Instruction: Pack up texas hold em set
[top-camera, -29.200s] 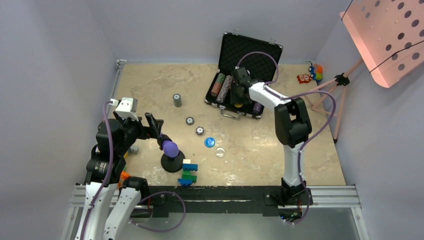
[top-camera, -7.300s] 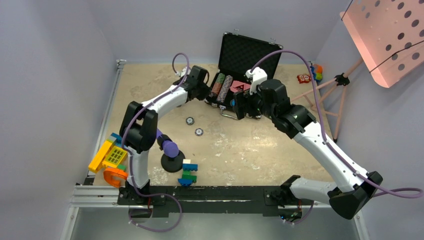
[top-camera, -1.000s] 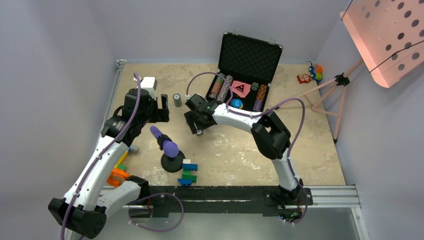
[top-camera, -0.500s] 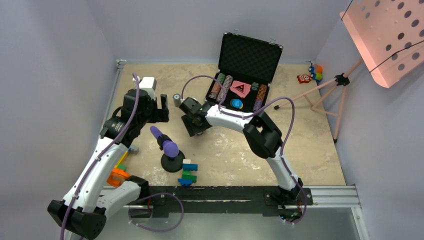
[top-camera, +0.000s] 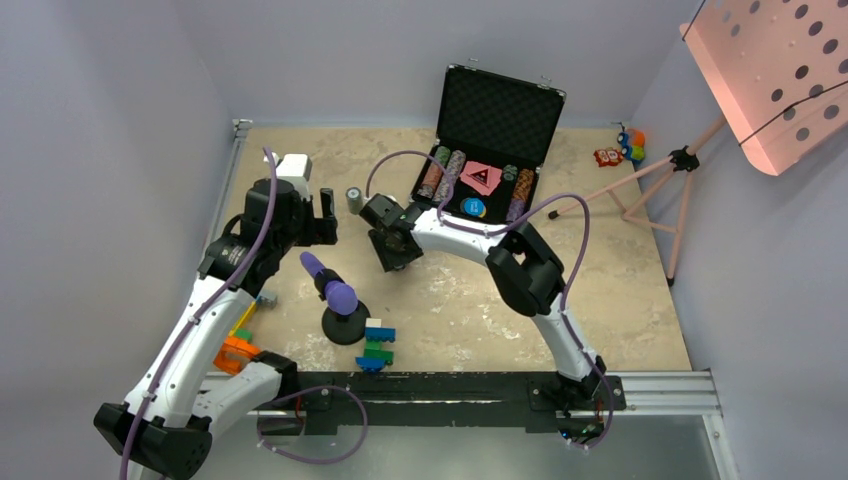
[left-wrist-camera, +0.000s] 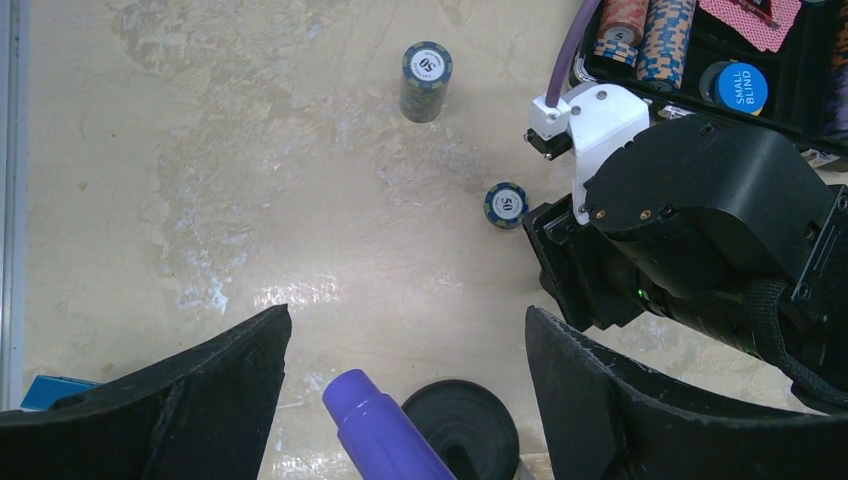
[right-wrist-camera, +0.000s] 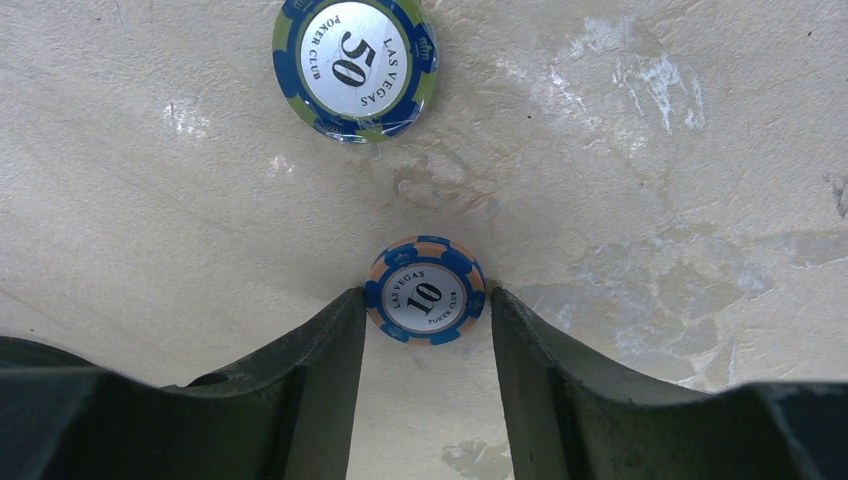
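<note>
The black case (top-camera: 500, 105) stands open at the back, holding chip rows (top-camera: 447, 172), pink cards (top-camera: 481, 177) and a blue button (top-camera: 474, 208). My right gripper (top-camera: 392, 250) points down at the table left of the case. In the right wrist view its fingertips (right-wrist-camera: 348, 305) press both sides of a flat blue-and-orange "10" chip (right-wrist-camera: 426, 290). A green-and-blue "50" chip (right-wrist-camera: 353, 68) lies just beyond. A short stack of chips (top-camera: 353, 199) stands further back. My left gripper (top-camera: 322, 215) hovers open above the table, holding nothing.
A purple-tipped object on a black round base (top-camera: 335, 290) stands under my left gripper (left-wrist-camera: 408, 325). A toy-brick figure (top-camera: 378, 345) stands near the front edge, and loose coloured bricks (top-camera: 240, 345) lie at front left. A pink perforated board on a stand (top-camera: 770, 70) rises at the right.
My right gripper has moved left and toward the front over the loose chips and its jaws have narrowed onto the "10" chip. The left arm has moved and its gripper has turned.
</note>
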